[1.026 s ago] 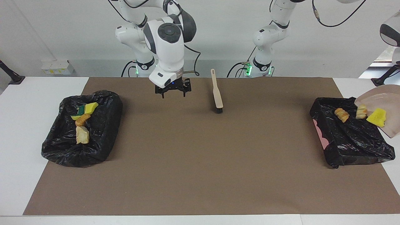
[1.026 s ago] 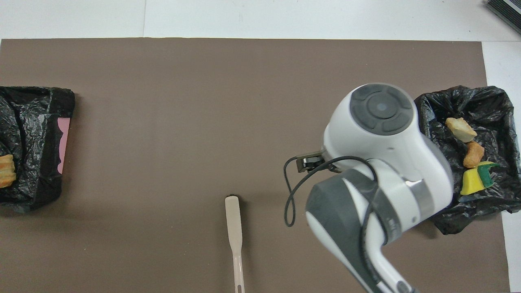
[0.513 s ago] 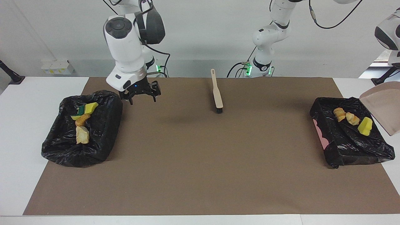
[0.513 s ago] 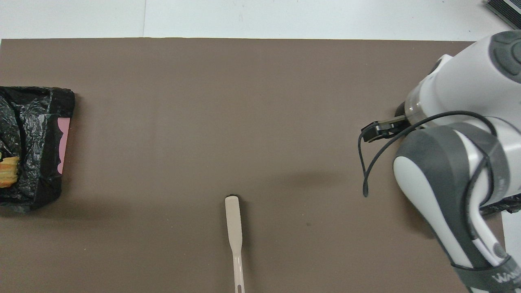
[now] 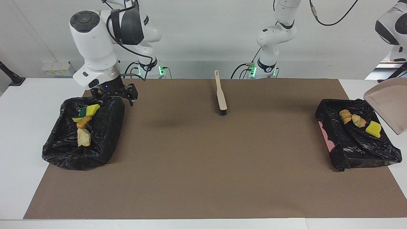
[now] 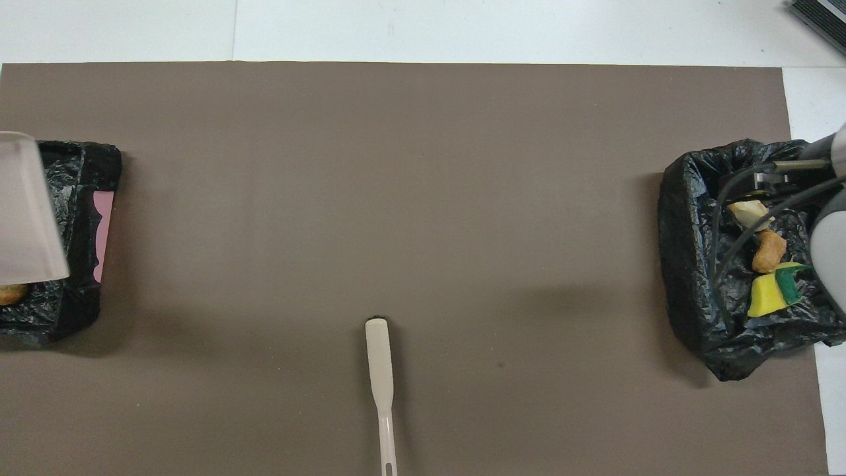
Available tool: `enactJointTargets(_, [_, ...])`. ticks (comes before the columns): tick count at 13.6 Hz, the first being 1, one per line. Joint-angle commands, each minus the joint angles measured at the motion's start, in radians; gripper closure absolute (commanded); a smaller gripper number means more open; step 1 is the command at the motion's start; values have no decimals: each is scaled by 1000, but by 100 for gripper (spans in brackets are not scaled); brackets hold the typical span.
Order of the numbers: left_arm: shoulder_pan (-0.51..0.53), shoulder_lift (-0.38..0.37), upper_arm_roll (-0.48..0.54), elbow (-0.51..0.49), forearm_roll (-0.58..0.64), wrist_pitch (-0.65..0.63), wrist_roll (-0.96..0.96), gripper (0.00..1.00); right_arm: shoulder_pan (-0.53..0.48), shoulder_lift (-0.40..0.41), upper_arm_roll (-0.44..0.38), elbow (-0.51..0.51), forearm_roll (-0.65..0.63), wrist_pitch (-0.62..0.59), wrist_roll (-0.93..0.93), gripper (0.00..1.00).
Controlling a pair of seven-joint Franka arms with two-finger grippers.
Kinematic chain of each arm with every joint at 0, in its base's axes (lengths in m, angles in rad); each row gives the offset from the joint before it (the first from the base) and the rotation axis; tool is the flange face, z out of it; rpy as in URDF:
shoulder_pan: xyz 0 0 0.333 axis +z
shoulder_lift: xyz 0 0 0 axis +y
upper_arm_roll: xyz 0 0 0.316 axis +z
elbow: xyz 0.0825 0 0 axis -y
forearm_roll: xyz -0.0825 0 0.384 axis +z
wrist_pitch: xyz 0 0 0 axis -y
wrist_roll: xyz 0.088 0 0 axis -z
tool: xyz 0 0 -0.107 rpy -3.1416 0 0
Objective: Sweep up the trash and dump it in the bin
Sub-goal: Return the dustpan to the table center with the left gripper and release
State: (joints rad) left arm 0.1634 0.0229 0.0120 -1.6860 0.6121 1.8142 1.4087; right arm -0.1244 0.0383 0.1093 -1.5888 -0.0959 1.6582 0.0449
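Observation:
Three trash scraps, an orange-brown lump (image 5: 345, 116), a tan lump (image 5: 358, 121) and a yellow sponge chunk (image 5: 373, 128), lie in the black-bagged bin (image 5: 356, 149) at the left arm's end. The beige dustpan (image 5: 386, 105) hangs tilted in the air over that bin under the left arm's wrist, and its handle and the left gripper are out of frame. It also shows in the overhead view (image 6: 26, 211). My right gripper (image 5: 113, 97) is open and empty over the other bin (image 5: 105, 140), which holds a yellow-green sponge (image 5: 87, 110), an orange-brown lump (image 5: 84, 121) and a beige lump (image 5: 84, 138).
A beige brush (image 5: 220, 93) with black bristles lies on the brown mat (image 5: 203, 165), close to the robots and midway between the two arms. It also shows in the overhead view (image 6: 380, 370). White table borders the mat.
The right arm swung from over the middle of the mat to over the bin at its own end. Two scraps slid off the dustpan into the other bin, and the dustpan moved sideways.

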Motion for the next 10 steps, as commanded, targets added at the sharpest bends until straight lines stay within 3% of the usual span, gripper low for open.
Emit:
enactJointTargets(1, [-79, -29, 13, -78, -135, -13, -177, 100, -1, -64, 0, -28, 31, -38, 27, 0])
enactJointTargets(5, [-205, 0, 13, -123, -289, 17, -604, 100, -17, -116, -3, -109, 91, -21, 33, 0])
enactJointTargets(10, [-336, 32, 13, -120, -471, 73, -1072, 100, -14, -110, -2, -93, 108, -37, 33, 0])
